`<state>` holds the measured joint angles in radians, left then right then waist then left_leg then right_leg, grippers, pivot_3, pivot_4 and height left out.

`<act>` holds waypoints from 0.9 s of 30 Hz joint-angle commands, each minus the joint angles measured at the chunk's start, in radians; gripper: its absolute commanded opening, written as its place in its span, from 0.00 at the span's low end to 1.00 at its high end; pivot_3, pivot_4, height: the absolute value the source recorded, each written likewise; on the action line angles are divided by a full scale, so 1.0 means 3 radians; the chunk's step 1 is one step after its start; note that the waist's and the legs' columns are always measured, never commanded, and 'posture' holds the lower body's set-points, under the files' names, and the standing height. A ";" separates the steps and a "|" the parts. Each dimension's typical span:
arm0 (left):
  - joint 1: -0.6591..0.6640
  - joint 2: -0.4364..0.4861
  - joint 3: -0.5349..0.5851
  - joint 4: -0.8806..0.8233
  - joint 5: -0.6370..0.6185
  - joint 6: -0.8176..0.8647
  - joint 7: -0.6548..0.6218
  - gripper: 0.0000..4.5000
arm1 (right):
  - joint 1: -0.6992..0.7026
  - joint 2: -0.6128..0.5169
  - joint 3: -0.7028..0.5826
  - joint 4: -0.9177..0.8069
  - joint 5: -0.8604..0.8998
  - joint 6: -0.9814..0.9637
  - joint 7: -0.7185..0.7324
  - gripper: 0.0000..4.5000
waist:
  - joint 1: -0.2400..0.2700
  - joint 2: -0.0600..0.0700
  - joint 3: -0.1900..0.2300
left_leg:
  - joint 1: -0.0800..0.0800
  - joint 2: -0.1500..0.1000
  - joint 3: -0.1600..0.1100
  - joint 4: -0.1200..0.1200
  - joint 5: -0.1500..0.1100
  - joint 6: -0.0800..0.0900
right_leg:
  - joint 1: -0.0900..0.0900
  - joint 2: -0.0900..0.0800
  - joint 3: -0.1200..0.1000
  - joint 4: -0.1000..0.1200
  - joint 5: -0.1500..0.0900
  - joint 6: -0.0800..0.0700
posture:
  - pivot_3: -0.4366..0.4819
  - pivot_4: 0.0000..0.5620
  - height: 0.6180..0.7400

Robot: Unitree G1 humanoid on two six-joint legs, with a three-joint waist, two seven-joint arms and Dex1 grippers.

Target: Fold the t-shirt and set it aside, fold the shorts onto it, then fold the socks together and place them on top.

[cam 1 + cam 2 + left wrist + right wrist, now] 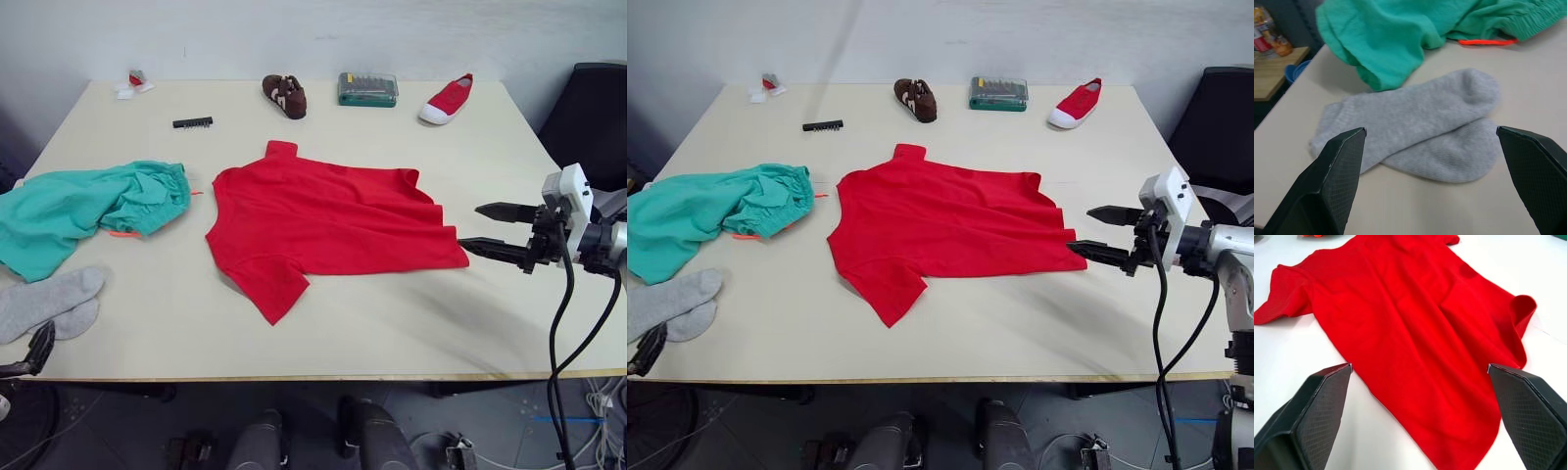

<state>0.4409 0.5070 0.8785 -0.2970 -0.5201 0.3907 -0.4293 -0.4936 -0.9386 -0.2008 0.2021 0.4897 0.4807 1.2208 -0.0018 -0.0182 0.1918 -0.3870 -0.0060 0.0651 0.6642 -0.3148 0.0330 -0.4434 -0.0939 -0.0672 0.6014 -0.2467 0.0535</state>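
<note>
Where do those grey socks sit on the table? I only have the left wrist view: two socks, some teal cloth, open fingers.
Observer: The socks lie at the table's near left corner, just in front of the left gripper.
Operator: Is the teal cloth the shorts?
Observer: Yes, the shorts lie bunched just beyond the socks, an orange drawstring showing.
Operator: And the shirt?
Observer: The t-shirt lies spread flat mid-table, not yet folded.
Operator: What about the other arm?
Observer: The right gripper is open at the shirt's right-hand edge, holding nothing.
</note>
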 commanded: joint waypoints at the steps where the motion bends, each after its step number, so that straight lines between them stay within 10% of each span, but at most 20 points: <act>1: 0.0054 0.0173 -0.0259 -0.0236 -0.0010 -0.0050 -0.0330 0.99 | 0.0136 -0.0121 -0.0119 -0.0170 -0.0027 -0.0038 -0.0017 1.00 | 0.0007 0.0000 0.0000 | 0.0000 0.0000 0.0000 0.0000 0.0000 0.0000 | 0.0000 0.0000 0.0000 0.0000 0.0000 0.0000 | 0.48 0.27 1.00; 12: -0.1123 0.1023 -0.2134 -0.0246 0.0269 0.0061 -0.1399 0.99 | 0.0775 -0.0155 0.0121 -0.0443 -0.0818 -0.1005 -0.0300 1.00 | 0.0011 0.0008 -0.0003 | 0.0003 0.0000 0.0007 0.0001 0.0014 0.0005 | 0.0002 -0.0001 -0.0001 0.0009 0.0008 0.0004 | 0.48 0.27 1.00; 27: -0.2866 0.0660 -0.3774 0.1023 0.1287 -0.0424 -0.1911 0.99 | -0.0029 0.0157 0.0898 0.0821 -0.1862 -0.2353 -0.0753 1.00 | 0.0002 0.0008 -0.0003 | 0.0005 0.0002 0.0024 0.0013 0.0033 0.0005 | 0.0003 0.0015 0.0007 0.0020 0.0029 0.0031 | 0.48 0.27 1.00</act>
<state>-0.4101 0.7057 -0.2298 -0.0102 -0.1623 0.2849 -0.9851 -0.4869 -0.8957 0.0650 0.4201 -0.0453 -0.2025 1.0124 -0.0011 -0.0158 0.1909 -0.3853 -0.0055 0.0723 0.6680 -0.3047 0.0343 -0.4425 -0.0896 -0.0650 0.6076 -0.2382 0.0627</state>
